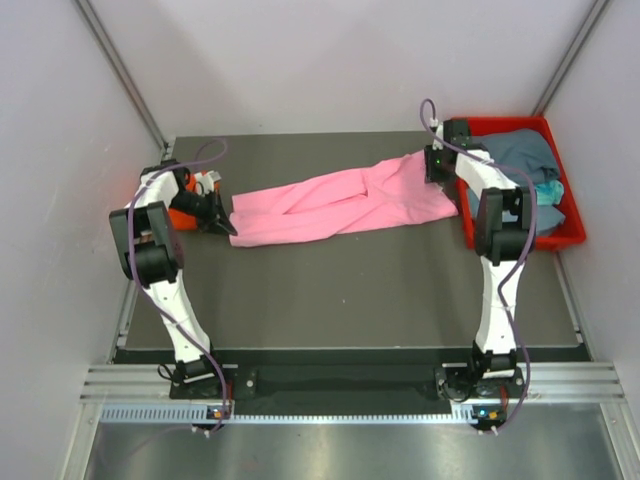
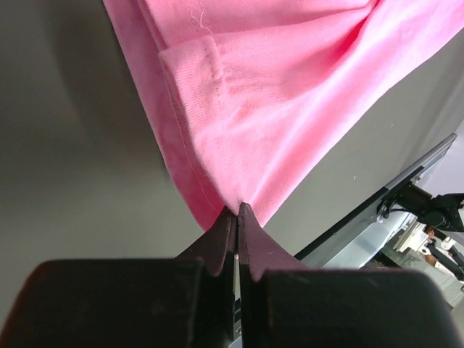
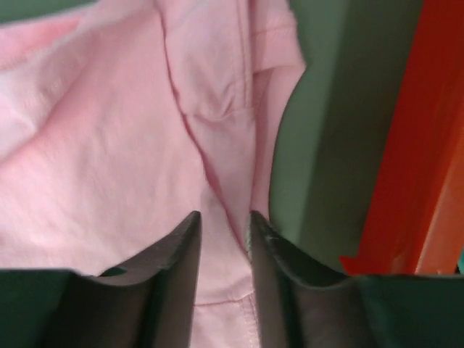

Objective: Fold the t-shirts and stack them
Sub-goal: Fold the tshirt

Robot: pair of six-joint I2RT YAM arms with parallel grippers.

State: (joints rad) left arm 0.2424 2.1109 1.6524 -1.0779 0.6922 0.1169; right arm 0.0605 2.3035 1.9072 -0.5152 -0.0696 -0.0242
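Pink t-shirt point(image 1: 340, 205) lies pulled long and twisted across the table point(image 1: 350, 290).
My left gripper point(image 2: 238, 210) is pinched tight on its hemmed corner. My right gripper point(image 3: 225, 217) straddles a fold at the other end, beside the red tray point(image 1: 572, 236), jaws a narrow gap apart.

A dark grey table top point(image 1: 350, 290) was enclosed by plain white wall panels point(image 1: 320, 60) behind and at both sides. Slanted metal struts point(image 1: 120, 70) were seen in the rear corners. An aluminium rail point(image 1: 350, 385) was fixed along the near edge. Everything was evenly lit.
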